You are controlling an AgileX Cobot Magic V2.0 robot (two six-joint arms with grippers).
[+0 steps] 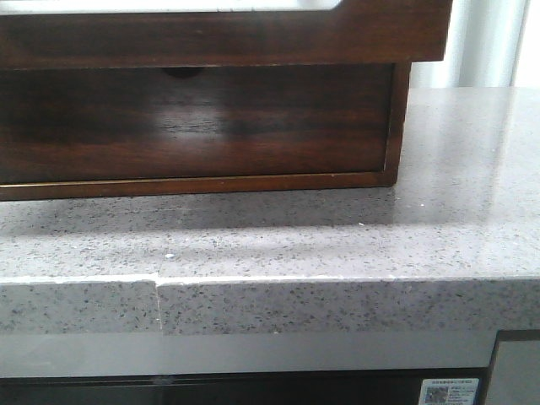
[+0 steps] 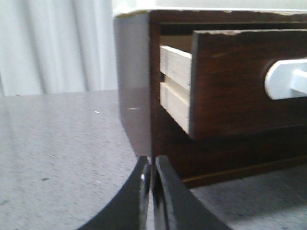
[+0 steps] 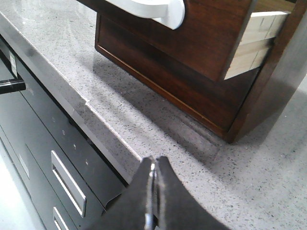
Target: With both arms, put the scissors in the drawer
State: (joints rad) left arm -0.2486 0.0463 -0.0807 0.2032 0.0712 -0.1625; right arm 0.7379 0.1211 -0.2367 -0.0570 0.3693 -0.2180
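The scissors are out of view in all three frames. The drawer (image 1: pixel 219 38) is the upper one of a dark-brown wooden box and stands pulled out part way, with a white area along its top edge. It also shows in the left wrist view (image 2: pixel 240 81) and the right wrist view (image 3: pixel 206 33), with pale wood sides and a white handle (image 2: pixel 285 79). My left gripper (image 2: pixel 151 165) is shut and empty, low over the counter by the box's left front corner. My right gripper (image 3: pixel 154 163) is shut and empty, near the counter's front edge by the box's right corner. Neither gripper shows in the front view.
Below the open drawer is a second dark drawer front (image 1: pixel 194 122) with a half-round notch (image 1: pixel 180 72). The box stands on a grey speckled countertop (image 1: pixel 337 245). A dark appliance front with bar handles (image 3: pixel 67 182) lies below the counter edge. White curtains (image 2: pixel 53 43) hang behind.
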